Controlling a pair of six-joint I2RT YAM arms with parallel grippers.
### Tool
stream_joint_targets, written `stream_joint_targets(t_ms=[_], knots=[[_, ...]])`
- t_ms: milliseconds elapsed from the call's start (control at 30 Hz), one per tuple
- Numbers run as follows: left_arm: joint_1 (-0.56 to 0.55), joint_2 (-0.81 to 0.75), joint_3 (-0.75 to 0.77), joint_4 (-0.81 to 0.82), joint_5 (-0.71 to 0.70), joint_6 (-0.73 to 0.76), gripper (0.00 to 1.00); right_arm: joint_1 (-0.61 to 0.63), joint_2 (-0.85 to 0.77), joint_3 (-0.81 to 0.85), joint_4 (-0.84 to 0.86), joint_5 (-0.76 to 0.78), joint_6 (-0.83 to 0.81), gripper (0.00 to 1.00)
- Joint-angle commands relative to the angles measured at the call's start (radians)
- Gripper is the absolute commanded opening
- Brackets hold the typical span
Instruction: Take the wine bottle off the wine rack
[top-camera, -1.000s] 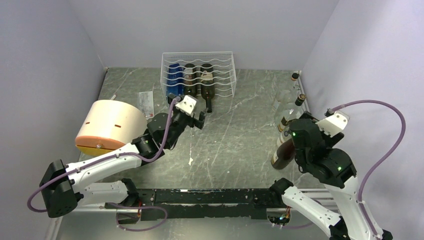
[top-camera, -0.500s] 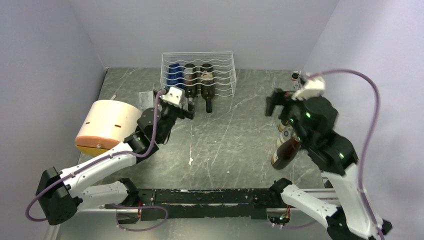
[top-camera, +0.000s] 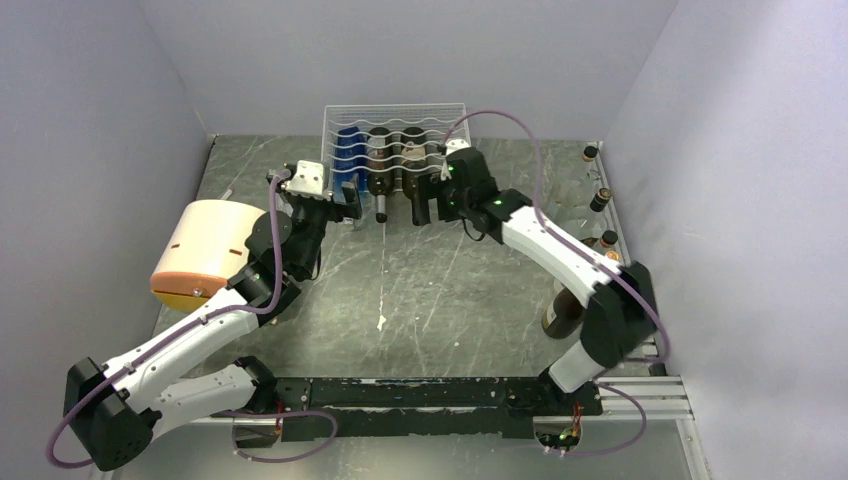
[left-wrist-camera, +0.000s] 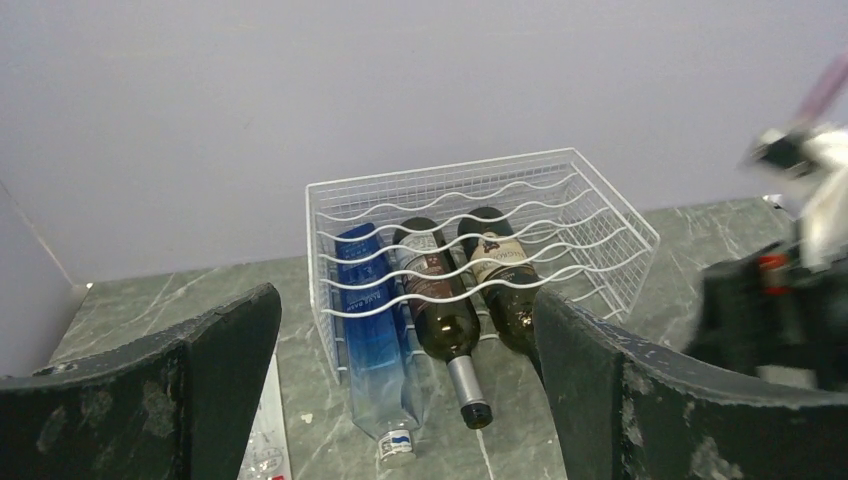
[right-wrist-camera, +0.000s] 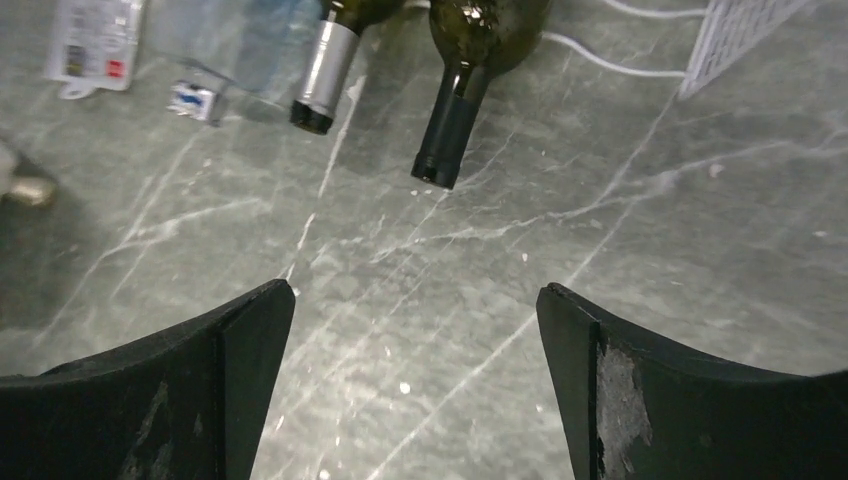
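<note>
The white wire wine rack (top-camera: 440, 125) (left-wrist-camera: 590, 225) stands at the back of the table. On its lowest tier lie a blue bottle (left-wrist-camera: 372, 310), a dark wine bottle with a silver neck (left-wrist-camera: 447, 325) (right-wrist-camera: 325, 65), and a dark wine bottle with a black neck (left-wrist-camera: 500, 275) (right-wrist-camera: 455, 110). All three necks stick out toward me. My left gripper (top-camera: 350, 200) (left-wrist-camera: 405, 295) hovers open in front of the rack's left end. My right gripper (top-camera: 430, 208) (right-wrist-camera: 415, 290) hangs open over the table just in front of the black-necked bottle, holding nothing.
A cream drum (top-camera: 205, 250) lies at the left. A white card (right-wrist-camera: 95, 40) lies on the table left of the rack. Several upright bottles (top-camera: 598, 198) stand along the right edge, with a brown one (top-camera: 563, 312) nearest me.
My right arm has left the brown bottle at the right edge and swung across to the rack's front, its jaws wider. My left gripper has moved back and left toward the rack.
</note>
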Motion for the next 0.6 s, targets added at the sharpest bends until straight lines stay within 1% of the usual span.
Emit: stream_joint_targets(t_ms=[0,200,267,433,500,567], knots=[[0.009,-0.005,0.002,0.033,-0.026,0.004,0.99,0.001,0.163,0.050,0.144,0.042,0.071,0.95],[0.011,0.017,0.011,0.013,0.013,-0.018,0.99,0.001,0.366,0.091,0.299,0.066,0.124,0.88],[0.013,0.023,0.011,0.014,0.010,-0.016,0.99,0.002,0.424,0.116,0.334,0.076,0.132,0.88],[0.022,0.043,0.012,0.012,0.005,-0.011,1.00,0.001,0.536,0.157,0.398,0.103,0.142,0.87],[0.028,0.048,0.013,0.010,0.011,-0.017,1.00,0.001,0.572,0.162,0.415,0.133,0.151,0.85],[0.032,0.055,0.014,0.005,0.018,-0.023,0.99,0.001,0.596,0.152,0.439,0.162,0.181,0.85]])
